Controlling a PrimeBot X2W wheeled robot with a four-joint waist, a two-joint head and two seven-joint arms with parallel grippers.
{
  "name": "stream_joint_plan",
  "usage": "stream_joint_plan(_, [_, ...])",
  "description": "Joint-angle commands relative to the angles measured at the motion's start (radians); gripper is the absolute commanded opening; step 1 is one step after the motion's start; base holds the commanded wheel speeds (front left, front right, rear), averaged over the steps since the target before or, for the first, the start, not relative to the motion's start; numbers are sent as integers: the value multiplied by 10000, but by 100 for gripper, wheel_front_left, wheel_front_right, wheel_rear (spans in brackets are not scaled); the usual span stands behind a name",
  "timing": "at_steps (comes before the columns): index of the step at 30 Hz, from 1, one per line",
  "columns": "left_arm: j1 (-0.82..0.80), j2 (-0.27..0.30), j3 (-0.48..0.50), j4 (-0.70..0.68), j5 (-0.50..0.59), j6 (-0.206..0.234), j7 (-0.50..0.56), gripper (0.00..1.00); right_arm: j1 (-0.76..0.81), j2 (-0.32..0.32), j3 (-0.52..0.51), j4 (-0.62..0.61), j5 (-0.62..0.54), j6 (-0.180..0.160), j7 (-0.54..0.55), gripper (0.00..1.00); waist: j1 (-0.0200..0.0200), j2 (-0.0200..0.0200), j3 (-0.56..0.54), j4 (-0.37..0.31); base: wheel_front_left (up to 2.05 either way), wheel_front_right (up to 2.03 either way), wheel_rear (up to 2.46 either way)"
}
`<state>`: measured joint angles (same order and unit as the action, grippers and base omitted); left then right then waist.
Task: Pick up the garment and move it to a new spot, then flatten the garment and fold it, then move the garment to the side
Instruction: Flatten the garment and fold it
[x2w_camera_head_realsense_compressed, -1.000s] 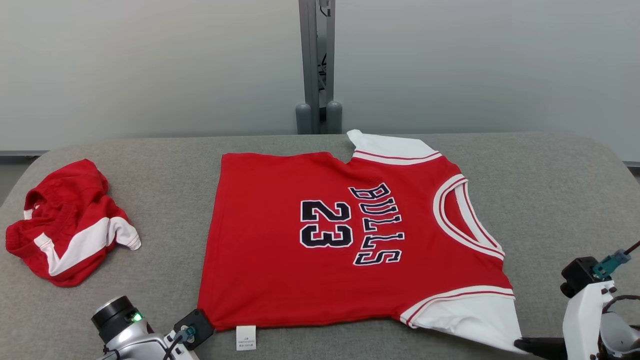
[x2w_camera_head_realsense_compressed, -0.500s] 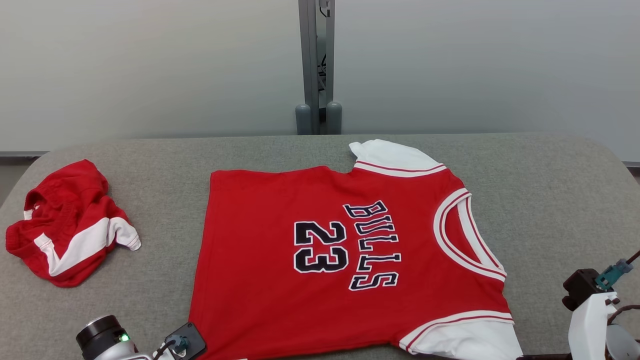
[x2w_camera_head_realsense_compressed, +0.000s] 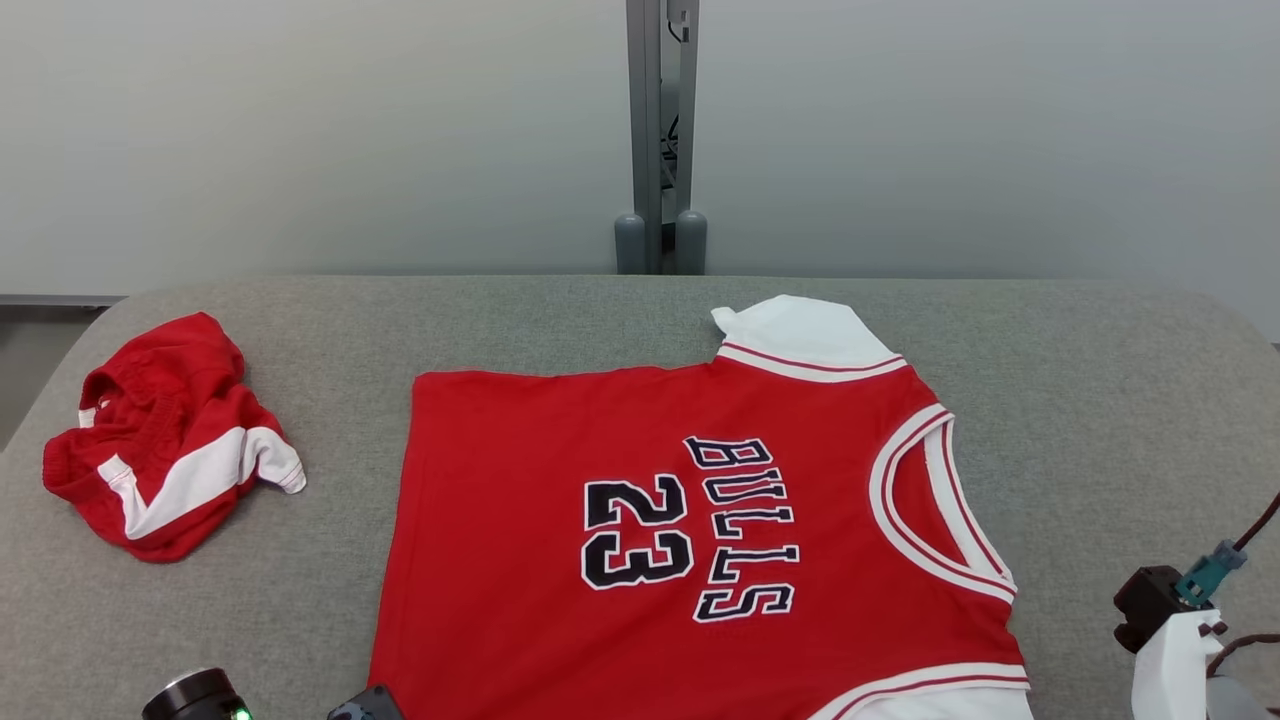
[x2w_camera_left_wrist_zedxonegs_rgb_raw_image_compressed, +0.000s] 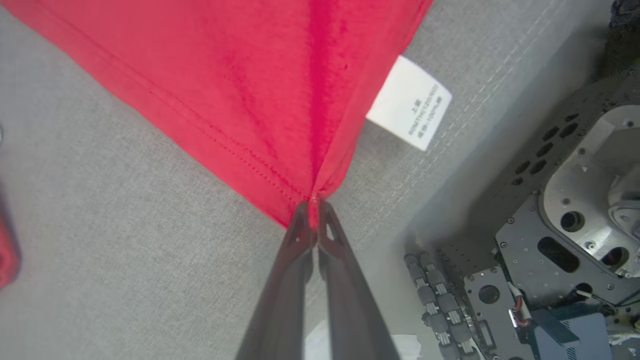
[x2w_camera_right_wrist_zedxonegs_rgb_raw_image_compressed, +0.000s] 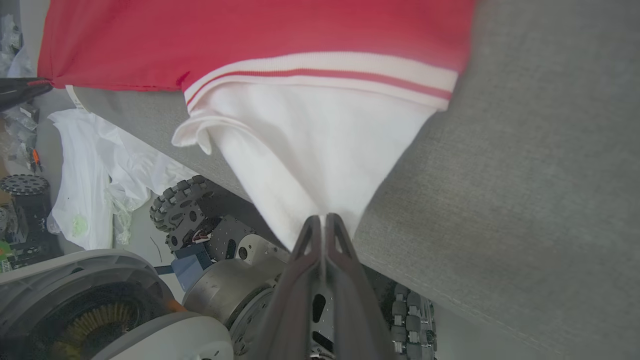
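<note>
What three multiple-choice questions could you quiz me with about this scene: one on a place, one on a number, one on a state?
1. Where does the crumpled red-and-white garment lie relative to the Bulls jersey?
A. On top of it
B. To its right
C. To its left, apart from it

2. Which number is printed on the jersey?
A. 32
B. 23
C. 45

3. What is the left end effector doing?
A. Shut on the jersey's hem corner
B. Open above the cloth
C. Shut on nothing

Answers:
1 C: the head view shows it lying on its own to the jersey's left.
2 B: black digits 23 sit beside the word BULLS.
3 A: the left wrist view shows red cloth pinched between the closed fingers.
</note>
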<state>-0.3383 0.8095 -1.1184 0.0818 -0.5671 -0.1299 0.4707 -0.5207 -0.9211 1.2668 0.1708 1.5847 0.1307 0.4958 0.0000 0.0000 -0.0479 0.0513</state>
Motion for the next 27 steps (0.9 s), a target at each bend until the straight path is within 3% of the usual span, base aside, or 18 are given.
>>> stream_joint_plan(1, [100,179,-71,-60,-89,11,113,0,235,-137,15,-73,111,2,205,0,0,0,-36,13,0,0,0])
stream_joint_plan(27, [211,402,-755,-437,-723,-1,635,0,433,-360,40,-274,254,2,581,0,0,0,-109,-5,0,0,0])
